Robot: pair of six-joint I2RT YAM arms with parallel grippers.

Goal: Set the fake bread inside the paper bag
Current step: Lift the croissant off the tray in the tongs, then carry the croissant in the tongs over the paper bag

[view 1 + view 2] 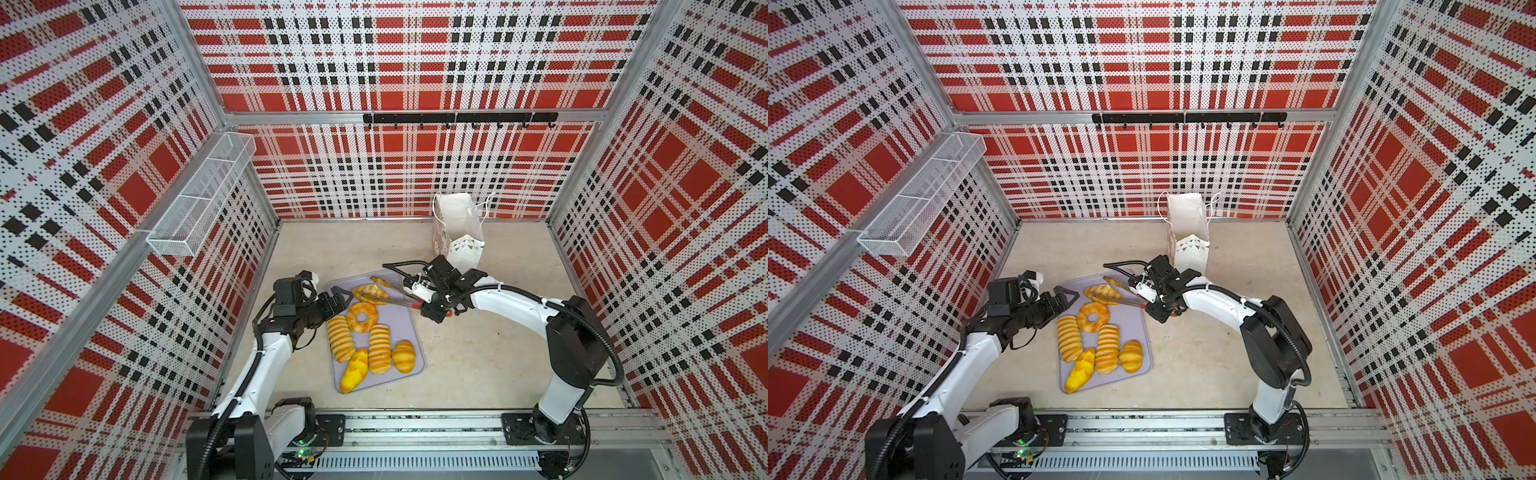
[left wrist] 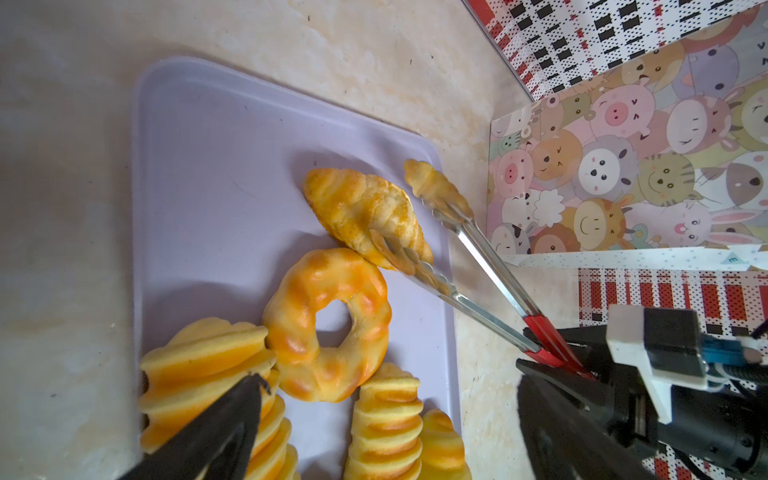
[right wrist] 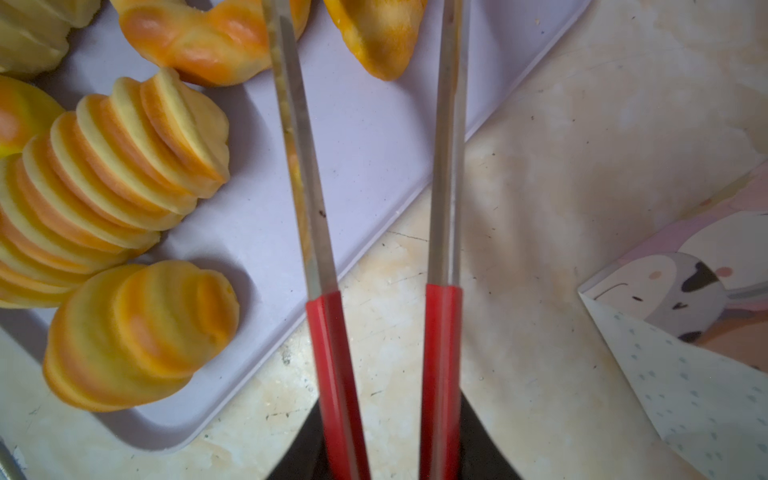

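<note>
While the right tool (image 1: 430, 306) clamps the tongs' (image 2: 490, 266) red handles, one tip on a fake bread (image 2: 357, 199) at the tray's (image 1: 400, 320) twelve o'clock end, the left tool (image 1: 338, 303) gapes empty at ten; the paper bag (image 1: 457, 226) stands at one o'clock.

White arm shells (image 1: 511, 301), black joints (image 1: 575, 336), black ribbed cables (image 1: 618, 365), black left hand (image 1: 338, 302).
</note>
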